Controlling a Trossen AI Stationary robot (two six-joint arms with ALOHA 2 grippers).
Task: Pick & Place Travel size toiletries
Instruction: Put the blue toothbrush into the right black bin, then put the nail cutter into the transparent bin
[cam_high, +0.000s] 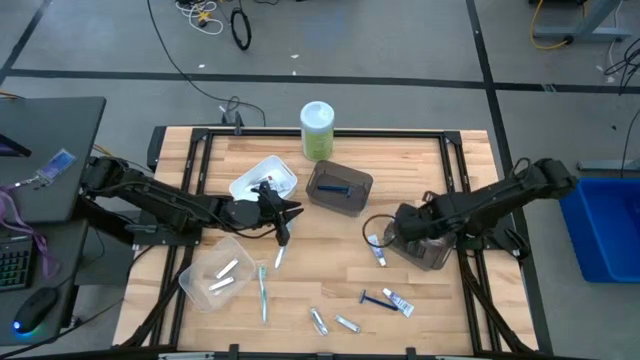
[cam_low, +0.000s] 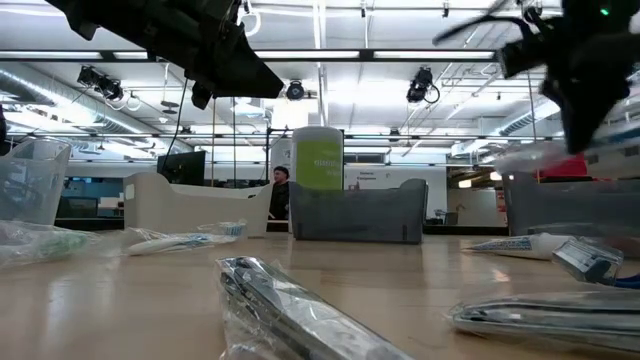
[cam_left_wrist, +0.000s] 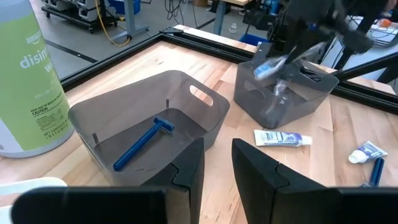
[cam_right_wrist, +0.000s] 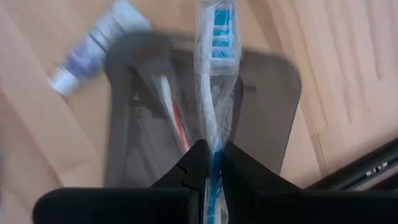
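Overhead, the right tool (cam_right_wrist: 211, 163) is clamped on a wrapped blue toothbrush (cam_right_wrist: 214, 68), holding it above the dark bin (cam_high: 425, 250) at the surface's right side. The left tool (cam_left_wrist: 217, 163) hangs slightly parted and empty near a second dark bin (cam_left_wrist: 186, 115) containing a blue razor (cam_left_wrist: 142, 142).

A tall green canister (cam_high: 317, 130) with a white lid stands at the table's top centre. Just below it sits a dark bin (cam_high: 339, 187), with a white bin (cam_high: 262, 178) to its left. A clear bin (cam_high: 216, 272) lies lower left, another dark bin (cam_high: 424, 247) at right.
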